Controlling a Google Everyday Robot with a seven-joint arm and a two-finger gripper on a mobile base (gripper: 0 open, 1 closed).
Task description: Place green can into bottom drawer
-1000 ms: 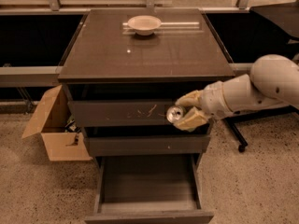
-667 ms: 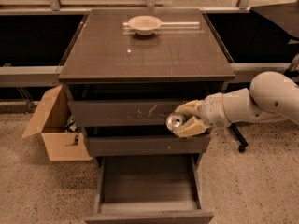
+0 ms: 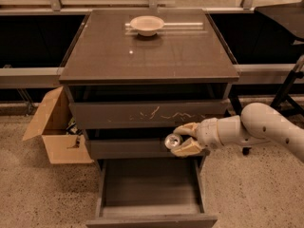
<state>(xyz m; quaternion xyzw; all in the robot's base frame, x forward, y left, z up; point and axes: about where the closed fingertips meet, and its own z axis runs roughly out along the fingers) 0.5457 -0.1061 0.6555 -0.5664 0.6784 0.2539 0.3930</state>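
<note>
My gripper (image 3: 184,139) reaches in from the right on a white arm and is shut on the green can (image 3: 173,140). The can lies sideways between the tan fingers (image 3: 187,147), its shiny silver end facing the camera; its green side is mostly hidden. It hangs in front of the middle drawer's front, above the right part of the bottom drawer (image 3: 149,209). That drawer is pulled out, with a flat grey floor and nothing in it.
A white shallow bowl (image 3: 147,24) sits at the back of the cabinet top (image 3: 149,51). The top drawer's front (image 3: 142,114) is scratched. An open cardboard box (image 3: 53,127) stands on the floor at the left. A black chair base (image 3: 285,91) stands at the right.
The gripper has carried the can downward, from in front of the scratched top drawer to in front of the middle drawer. The arm has dropped lower.
</note>
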